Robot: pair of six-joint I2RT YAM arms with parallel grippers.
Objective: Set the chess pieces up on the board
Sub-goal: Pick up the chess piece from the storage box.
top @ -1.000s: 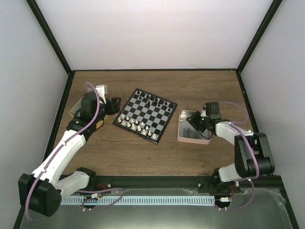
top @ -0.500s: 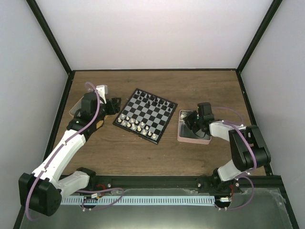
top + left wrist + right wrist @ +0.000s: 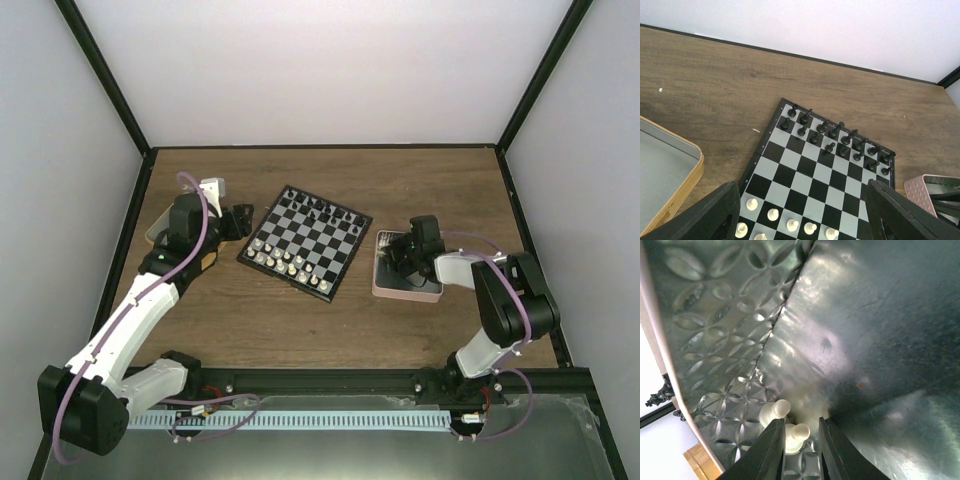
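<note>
The board (image 3: 305,243) lies at the table's middle, with black pieces (image 3: 330,212) on its far rows and cream-white pieces (image 3: 280,262) on its near rows. It also shows in the left wrist view (image 3: 825,170). My left gripper (image 3: 237,222) hovers at the board's left edge, wide open and empty (image 3: 800,222). My right gripper (image 3: 400,255) reaches down into the pink tray (image 3: 385,288). Its fingers (image 3: 799,450) stand narrowly open around a cream-white pawn (image 3: 800,432), with a gap on the right side. A second cream-white pawn (image 3: 774,412) lies just beside it.
A yellow-sided metal tin (image 3: 675,165) sits left of the board under the left arm. The pink tray's smooth metal floor (image 3: 715,315) and embossed walls fill most of the right wrist view. Black frame rails and white walls enclose the table.
The right gripper has moved left and lower inside the pink tray, onto the pawns. The left arm and the board have not moved.
</note>
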